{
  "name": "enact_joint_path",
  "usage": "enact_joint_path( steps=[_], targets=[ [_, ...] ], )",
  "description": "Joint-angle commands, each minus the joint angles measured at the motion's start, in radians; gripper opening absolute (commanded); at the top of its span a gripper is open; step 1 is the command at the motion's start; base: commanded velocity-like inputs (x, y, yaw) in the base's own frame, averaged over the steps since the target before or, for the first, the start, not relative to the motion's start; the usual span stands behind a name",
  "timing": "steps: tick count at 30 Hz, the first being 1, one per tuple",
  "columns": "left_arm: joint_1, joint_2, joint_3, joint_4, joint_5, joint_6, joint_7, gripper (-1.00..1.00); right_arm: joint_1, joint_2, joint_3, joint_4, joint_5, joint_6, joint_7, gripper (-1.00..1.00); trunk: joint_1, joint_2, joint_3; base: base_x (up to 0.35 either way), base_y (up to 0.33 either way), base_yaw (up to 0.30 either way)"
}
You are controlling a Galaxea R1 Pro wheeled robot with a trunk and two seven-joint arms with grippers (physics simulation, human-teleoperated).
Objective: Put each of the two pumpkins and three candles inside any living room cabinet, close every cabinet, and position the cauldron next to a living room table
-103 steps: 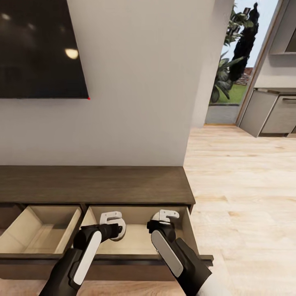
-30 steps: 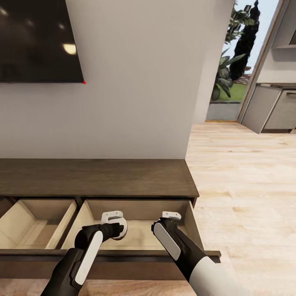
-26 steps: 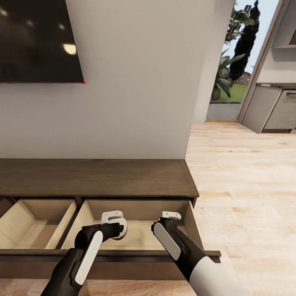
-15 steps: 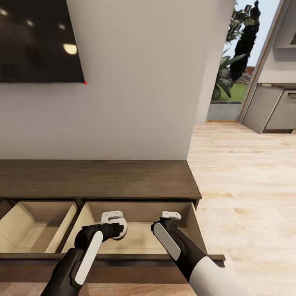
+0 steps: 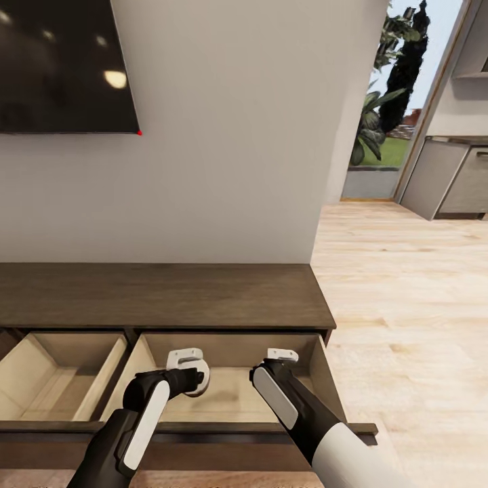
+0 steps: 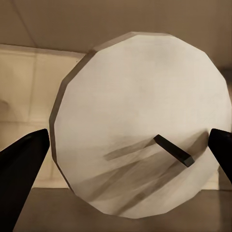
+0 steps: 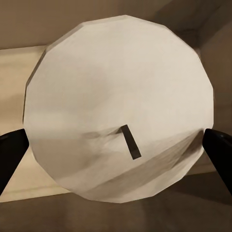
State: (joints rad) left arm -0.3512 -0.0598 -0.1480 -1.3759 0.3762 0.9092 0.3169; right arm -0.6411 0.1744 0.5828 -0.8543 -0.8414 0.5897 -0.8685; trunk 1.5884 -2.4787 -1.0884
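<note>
Candles held over the open right drawer.
Left gripper was clamped on one candle and right gripper on another candle, both above the pale inside of the cabinet; behind it stood the wall with a dark screen.

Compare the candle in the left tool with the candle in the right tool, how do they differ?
The left candle shows in the head view at the left tool; the right candle is mostly hidden there behind the right tool. The left candle's wick lies flatter across its face; the right one's looks shorter. Both are off-white, sit between dark fingertips, over the open right drawer.
</note>
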Motion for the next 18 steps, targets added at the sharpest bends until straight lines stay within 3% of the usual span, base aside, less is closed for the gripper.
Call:
enact_joint_path(
  steps=[1, 18],
  targets=[
    [0.000, 0.000, 0.000, 0.000, 0.000, 0.002, 0.000, -1.00, 0.000, 0.000, 0.000, 0.000, 0.001, -0.001, 0.000, -1.00, 0.004, -0.007, -0.003, 0.000, 0.000, 0.000],
    [0.000, -0.003, -0.010, 0.000, -0.007, 0.039, 0.008, -1.00, 0.000, 0.000, 0.000, -0.001, 0.001, -0.001, 0.001, -1.00, 0.017, -0.024, -0.060, 0.000, 0.000, 0.000]
  ],
)
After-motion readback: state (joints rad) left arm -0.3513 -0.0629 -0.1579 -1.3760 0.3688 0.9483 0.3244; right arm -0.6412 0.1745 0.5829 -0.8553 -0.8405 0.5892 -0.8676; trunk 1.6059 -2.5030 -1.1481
